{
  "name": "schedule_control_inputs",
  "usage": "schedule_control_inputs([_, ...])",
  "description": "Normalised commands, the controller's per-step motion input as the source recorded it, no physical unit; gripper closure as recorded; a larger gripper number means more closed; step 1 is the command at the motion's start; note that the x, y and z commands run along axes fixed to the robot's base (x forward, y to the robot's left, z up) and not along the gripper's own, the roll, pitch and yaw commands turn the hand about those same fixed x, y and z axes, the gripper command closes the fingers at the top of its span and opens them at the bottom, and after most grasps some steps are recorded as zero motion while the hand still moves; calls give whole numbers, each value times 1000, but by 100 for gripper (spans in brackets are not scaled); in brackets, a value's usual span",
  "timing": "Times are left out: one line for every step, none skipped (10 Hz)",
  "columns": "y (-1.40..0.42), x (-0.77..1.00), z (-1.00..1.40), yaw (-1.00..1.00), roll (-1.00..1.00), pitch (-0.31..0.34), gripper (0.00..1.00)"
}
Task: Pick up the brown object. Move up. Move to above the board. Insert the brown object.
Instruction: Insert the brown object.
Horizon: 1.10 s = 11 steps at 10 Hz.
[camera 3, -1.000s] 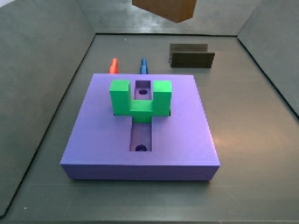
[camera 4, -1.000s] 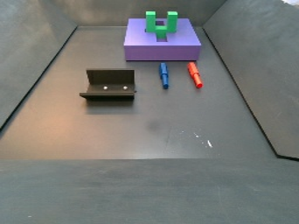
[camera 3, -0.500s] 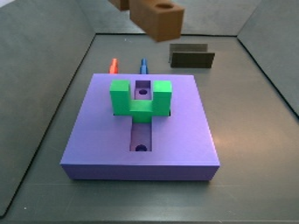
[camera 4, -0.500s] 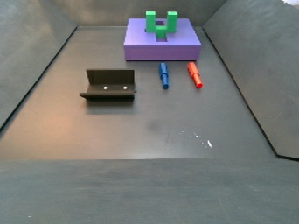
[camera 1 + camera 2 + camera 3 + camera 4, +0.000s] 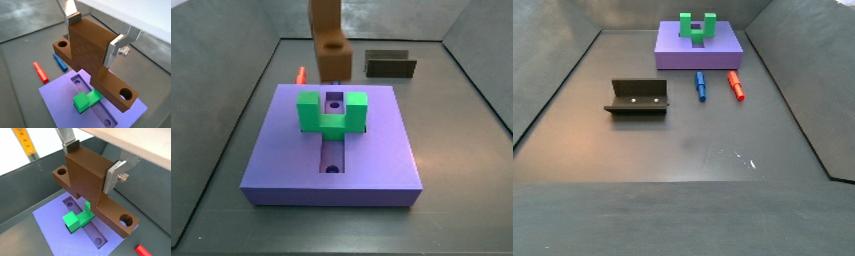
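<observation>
Lowered brown object (image 5: 93,55), claw (image 5: 97,30) clamped, above board (image 5: 60,95)

Gripper (image 5: 95,36) — flat silver fingers (image 5: 115,175), dark pads, screw.

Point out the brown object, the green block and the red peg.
brown object (image 5: 90,50), a wrist view, on its broad face between the gripper (image 5: 97,32) fingers.
green block (image 5: 329,123), a side view, on its base.
red peg (image 5: 736,86), a side view, mid-length.
</observation>
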Motion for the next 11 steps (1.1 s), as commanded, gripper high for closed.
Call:
schedule_control_inputs([-217, 126, -469, -557, 66, 59, 100])
schedule_control_inputs([-137, 131, -454, -449, 64, 84, 100])
schedule_control_inputs([-114, 191, -440, -343, 44, 147, 100])
schedule_control_inputs([-100, 271, -414, -371, 69, 201, 100])
schedule_control_inputs([-80, 283, -380, -343, 67, 206, 100])
schedule_control_inputs([-51, 226, -409, -286, 117, 196, 100])
schedule_control_inputs([-17, 157, -374, -217, 76, 164, 100])
schedule_control_inputs([0, 94, -366, -180, 64, 126, 100])
schedule_control_inputs([0, 0, -360, -106, 59, 51, 100])
schedule_control_inputs([-17, 0, -214, 0, 0, 43, 100])
schedule_control_inputs([-166, 0, -89, 0, 0, 37, 100])
